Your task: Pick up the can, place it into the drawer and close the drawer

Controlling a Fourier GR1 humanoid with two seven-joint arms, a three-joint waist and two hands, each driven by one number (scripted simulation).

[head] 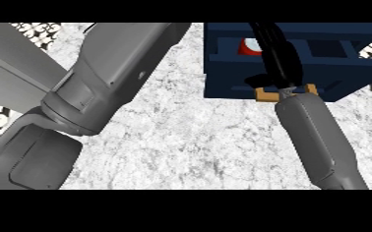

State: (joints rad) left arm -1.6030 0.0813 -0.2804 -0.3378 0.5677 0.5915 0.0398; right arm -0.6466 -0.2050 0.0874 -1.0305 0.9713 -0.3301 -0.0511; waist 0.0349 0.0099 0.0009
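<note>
Can (249, 47), red and white, sits inside the open dark blue drawer (224, 73) at upper right, half hidden behind the right hand (280, 63). The hand's black fingers run straight and close together over the drawer, just beside the can; contact cannot be told. Tan handle (264, 96) on the drawer front lies under the wrist. Left forearm (116, 73) crosses the speckled counter (196, 142) at left, its hand out of frame.
</note>
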